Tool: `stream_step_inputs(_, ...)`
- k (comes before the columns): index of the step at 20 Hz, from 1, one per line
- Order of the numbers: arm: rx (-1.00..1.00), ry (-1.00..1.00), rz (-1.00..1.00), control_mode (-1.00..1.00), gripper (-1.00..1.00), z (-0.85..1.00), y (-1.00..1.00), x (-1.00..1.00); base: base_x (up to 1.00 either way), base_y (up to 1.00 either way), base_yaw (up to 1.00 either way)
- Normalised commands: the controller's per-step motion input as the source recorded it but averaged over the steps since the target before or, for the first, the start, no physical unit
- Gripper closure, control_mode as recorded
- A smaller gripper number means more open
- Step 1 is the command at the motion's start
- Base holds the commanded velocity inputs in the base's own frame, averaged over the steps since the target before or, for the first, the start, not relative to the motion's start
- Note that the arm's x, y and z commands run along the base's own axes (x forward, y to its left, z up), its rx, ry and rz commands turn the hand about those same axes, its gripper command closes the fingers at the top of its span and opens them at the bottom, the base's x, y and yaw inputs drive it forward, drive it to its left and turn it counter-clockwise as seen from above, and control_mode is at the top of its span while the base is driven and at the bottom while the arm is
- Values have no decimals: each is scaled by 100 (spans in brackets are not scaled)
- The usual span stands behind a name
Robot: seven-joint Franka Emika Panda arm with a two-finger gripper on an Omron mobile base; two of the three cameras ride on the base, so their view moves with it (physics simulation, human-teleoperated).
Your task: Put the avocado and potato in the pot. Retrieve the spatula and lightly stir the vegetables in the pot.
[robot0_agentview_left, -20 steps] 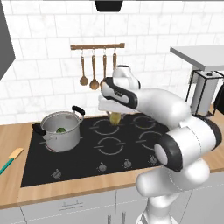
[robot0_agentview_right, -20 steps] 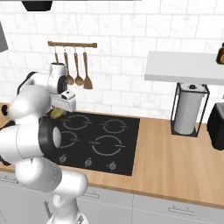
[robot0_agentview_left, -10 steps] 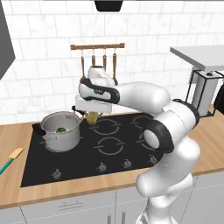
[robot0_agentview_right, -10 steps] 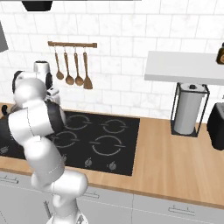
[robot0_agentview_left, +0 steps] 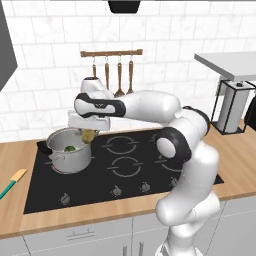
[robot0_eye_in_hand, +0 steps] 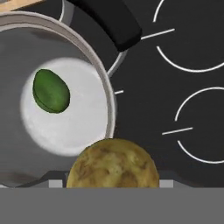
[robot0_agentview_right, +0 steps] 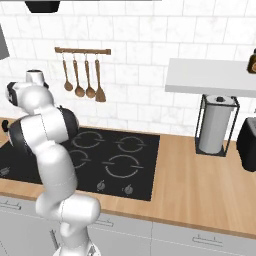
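One vegetable, the avocado (robot0_eye_in_hand: 51, 91), already lies in the pot (robot0_agentview_left: 70, 156), while our gripper (robot0_agentview_left: 88, 134) pinches the potato (robot0_eye_in_hand: 113, 164) just above the pot's near rim. We judge it best to centre over the opening before letting go, so the potato lands inside, not on the hob (robot0_agentview_left: 150, 165).

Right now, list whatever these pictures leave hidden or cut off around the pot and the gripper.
- Gripper fingers: in the hand view, partly hidden by the potato and cut off by the bottom edge; contact itself is not visible.
- Pot: in the hand view, cut off by the left edge.
- Spatula: in the left base view, handle cut off by the left edge.
- Avocado: in the left base view, partly hidden by the pot's rim.
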Motion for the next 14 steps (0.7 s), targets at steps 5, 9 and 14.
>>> stream_step_inputs(5, 0, 0, 0, -100, 100, -7, 64, 27, 0, 0, 0)
stream_step_inputs(9, 0, 0, 0, -100, 100, -26, 46, 29, 0, 0, 0)
stream_step_inputs(14, 0, 0, 0, -100, 100, -41, 32, 12, 0, 0, 0)
